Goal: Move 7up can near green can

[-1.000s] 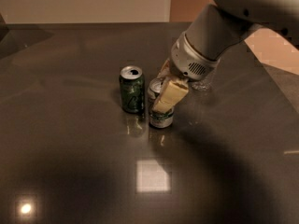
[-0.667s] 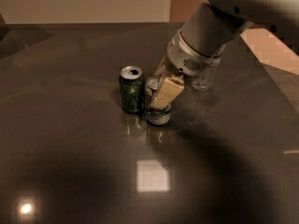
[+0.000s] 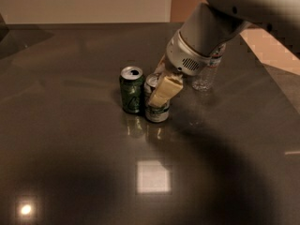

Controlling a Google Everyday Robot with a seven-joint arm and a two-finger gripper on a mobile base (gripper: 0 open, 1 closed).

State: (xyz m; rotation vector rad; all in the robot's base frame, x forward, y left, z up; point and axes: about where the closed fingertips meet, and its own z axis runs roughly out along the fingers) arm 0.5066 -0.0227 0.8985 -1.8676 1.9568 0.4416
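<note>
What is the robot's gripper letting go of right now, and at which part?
The gripper is letting go of the 7up can at its upper body, one finger across its front; the other is hidden. The can is right beside the green can.

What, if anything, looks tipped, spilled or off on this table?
Nothing stands out. The 7up can and green can stand upright side by side on the table, with no spill visible. The gripper is opening around the 7up can, reaching in from the upper right. The plastic bottle behind the arm is upright too.
</note>
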